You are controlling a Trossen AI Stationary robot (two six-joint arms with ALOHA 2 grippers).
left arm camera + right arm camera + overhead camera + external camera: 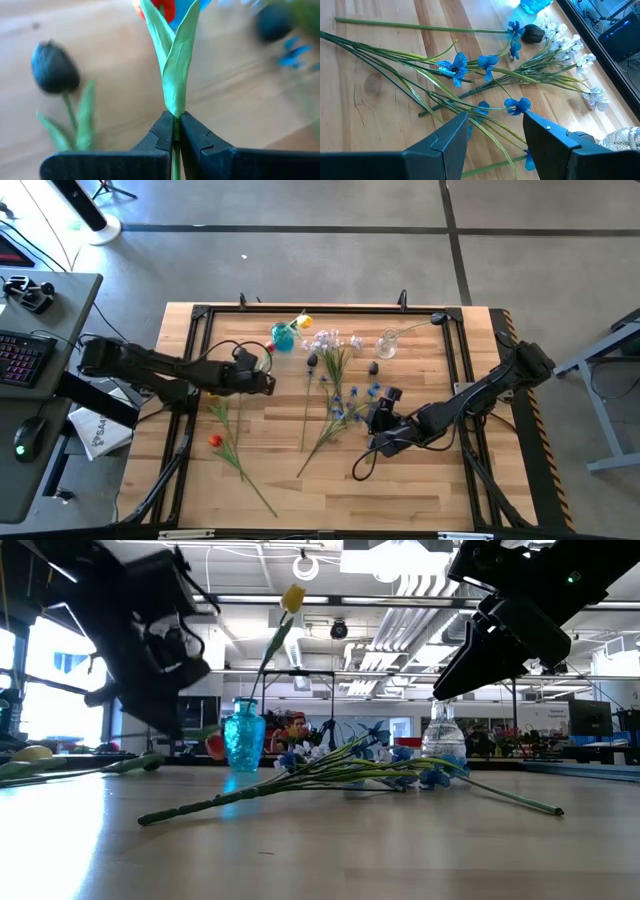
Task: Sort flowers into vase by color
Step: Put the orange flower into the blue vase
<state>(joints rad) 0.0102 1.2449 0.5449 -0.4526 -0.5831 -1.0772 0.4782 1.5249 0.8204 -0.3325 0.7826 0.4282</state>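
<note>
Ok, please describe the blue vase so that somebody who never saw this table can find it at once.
Look at the far edge of the wooden slat table, near its middle. There stands a small turquoise glass vase, upright, with one yellow tulip-like flower in it. The clear glass vase further along that edge has no colour, so the blue tint sets it apart.

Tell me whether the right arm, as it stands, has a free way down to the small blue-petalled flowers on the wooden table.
Probably yes. The right gripper hangs open just above the blue flowers, nothing between them. Their thin green stems lie tangled, so it may catch several at once.
</note>
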